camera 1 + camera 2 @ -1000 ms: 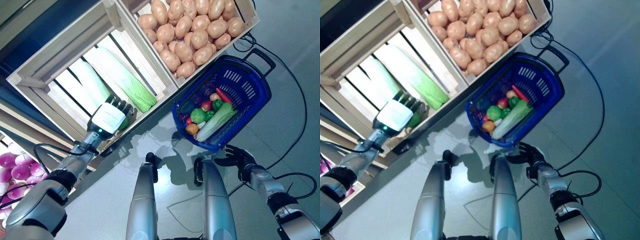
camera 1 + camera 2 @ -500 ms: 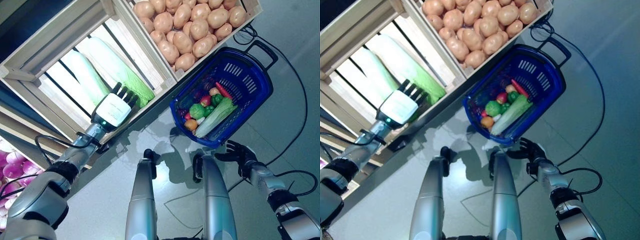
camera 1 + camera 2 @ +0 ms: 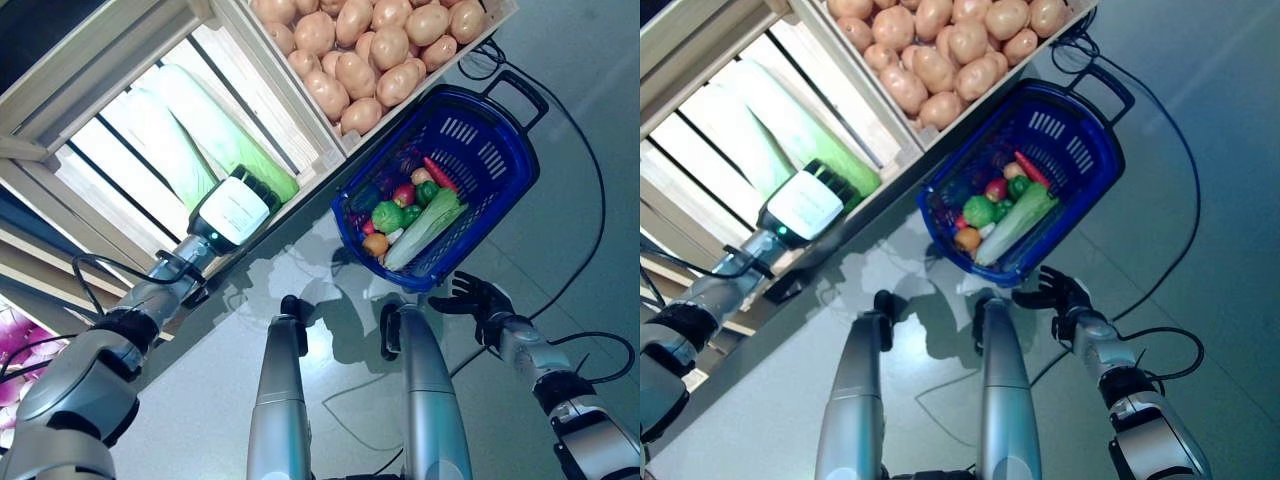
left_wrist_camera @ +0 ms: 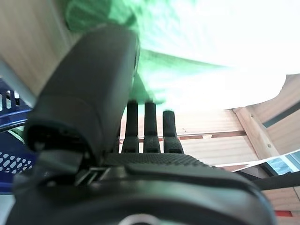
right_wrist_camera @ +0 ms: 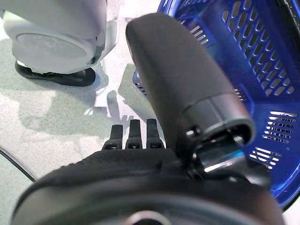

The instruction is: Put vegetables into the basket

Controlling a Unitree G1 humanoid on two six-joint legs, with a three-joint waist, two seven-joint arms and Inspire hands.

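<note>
Left hand [image 3: 232,208]: It is held over the near edge of the wooden crate [image 3: 90,95], with its fingers [image 4: 146,126] starting to curl and nothing gripped. It is judged to be placed there so that a cabbage can be reached.
Cabbages [image 3: 215,130]: Two long pale-green ones are laid side by side in the crate. The nearer one's green end lies just beyond the left fingertips; whether it is touched cannot be told.
Basket [image 3: 497,200]: It is set on the floor to the right of the crate, just beside the potato crate [image 3: 375,55], so that a short carry is needed.
Basket contents: Several vegetables [image 3: 410,215] are already held inside, red, green and orange ones among them.
Right hand [image 3: 1055,292]: It is held low by the basket's near rim, fingers spread, nothing grasped; it appears idle.
</note>
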